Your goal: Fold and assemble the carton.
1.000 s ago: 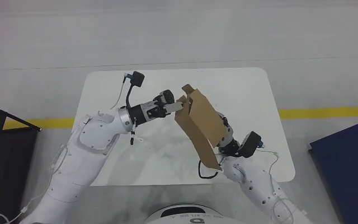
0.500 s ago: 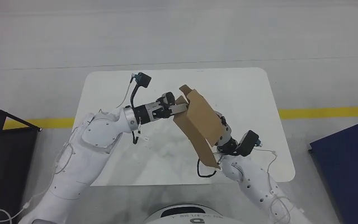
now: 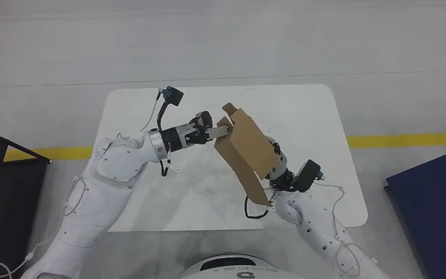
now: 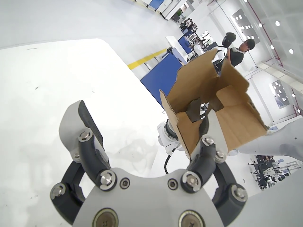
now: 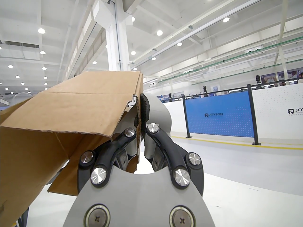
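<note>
The brown carton (image 3: 245,150) is held up in the air over the white table (image 3: 306,111), tilted, a half-formed tube with loose flaps at both ends. My right gripper (image 5: 141,100) is shut on one wall of the carton (image 5: 78,105) near its lower end, on the side toward the table's front. My left gripper (image 3: 219,130) stands open at the carton's upper, open end. In the left wrist view, one of my left gripper's (image 4: 146,109) fingers (image 4: 214,131) lies against the carton's (image 4: 213,88) end flap; the other finger (image 4: 82,116) hangs free over the table.
Bare tabletop lies under and around the carton. A dark frame (image 3: 14,188) stands on the floor left of the table, and a blue panel (image 3: 425,202) stands to its right. A cable (image 3: 254,209) hangs by the right arm.
The carton and both grippers have drifted slightly to the left. The right gripper kept its hold; the left gripper stayed open at the upper end.
</note>
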Tool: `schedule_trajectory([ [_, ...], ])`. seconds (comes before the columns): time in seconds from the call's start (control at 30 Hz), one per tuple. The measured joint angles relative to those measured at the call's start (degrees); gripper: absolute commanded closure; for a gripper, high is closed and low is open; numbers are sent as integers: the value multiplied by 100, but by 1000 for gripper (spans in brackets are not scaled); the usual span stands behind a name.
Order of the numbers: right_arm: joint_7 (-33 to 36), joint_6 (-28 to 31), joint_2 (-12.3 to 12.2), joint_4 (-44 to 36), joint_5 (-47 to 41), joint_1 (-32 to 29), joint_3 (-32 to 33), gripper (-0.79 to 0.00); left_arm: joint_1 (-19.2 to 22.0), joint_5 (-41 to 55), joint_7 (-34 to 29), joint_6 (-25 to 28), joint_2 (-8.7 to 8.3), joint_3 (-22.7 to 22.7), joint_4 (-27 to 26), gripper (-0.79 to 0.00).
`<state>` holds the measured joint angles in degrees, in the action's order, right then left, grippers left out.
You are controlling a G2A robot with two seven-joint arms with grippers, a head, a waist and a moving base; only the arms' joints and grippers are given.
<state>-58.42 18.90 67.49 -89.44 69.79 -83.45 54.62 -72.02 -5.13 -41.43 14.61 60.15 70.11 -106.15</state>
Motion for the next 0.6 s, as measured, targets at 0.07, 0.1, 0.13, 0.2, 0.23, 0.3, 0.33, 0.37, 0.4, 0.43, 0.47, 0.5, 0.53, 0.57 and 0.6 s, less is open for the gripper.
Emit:
schedule_trajectory([
  [0.07,0,0,0,0,0,0,0,0,-60,112,47,33,-14,135,7,-785],
  [0.1,0,0,0,0,0,0,0,0,-113,196,56,48,-27,238,18,-785],
  [0.13,0,0,0,0,0,0,0,0,-154,253,26,47,-39,322,32,-785],
  [0.2,-1,0,0,0,0,0,0,0,-223,361,-48,19,-66,508,65,-785],
  [0.23,-1,0,0,0,0,0,0,0,-231,373,-56,14,-68,529,68,-785],
  [0.3,-1,0,0,0,0,0,0,0,-229,371,-56,13,-68,525,68,-785],
  [0.33,-1,0,0,0,0,0,0,0,-228,369,-54,14,-67,521,67,-785],
  [0.37,-1,0,0,0,0,0,0,0,-227,368,-53,14,-67,519,66,-785],
  [0.4,-1,0,0,0,0,0,0,0,-227,368,-53,14,-67,519,66,-785],
  [0.43,-1,0,0,0,0,0,0,0,-227,367,-52,14,-67,519,66,-785],
  [0.47,-1,0,0,0,0,0,0,0,-227,367,-52,15,-67,519,66,-785],
  [0.5,-1,0,0,0,0,0,0,0,-228,367,-51,14,-67,519,66,-785],
  [0.53,-1,0,0,0,0,0,0,0,-238,358,-37,9,-66,509,62,-785],
  [0.57,-1,0,0,0,0,0,0,0,-257,331,-25,1,-64,484,52,-785],
  [0.6,-1,0,0,0,0,0,0,0,-276,291,-15,0,-60,438,41,-785],
])
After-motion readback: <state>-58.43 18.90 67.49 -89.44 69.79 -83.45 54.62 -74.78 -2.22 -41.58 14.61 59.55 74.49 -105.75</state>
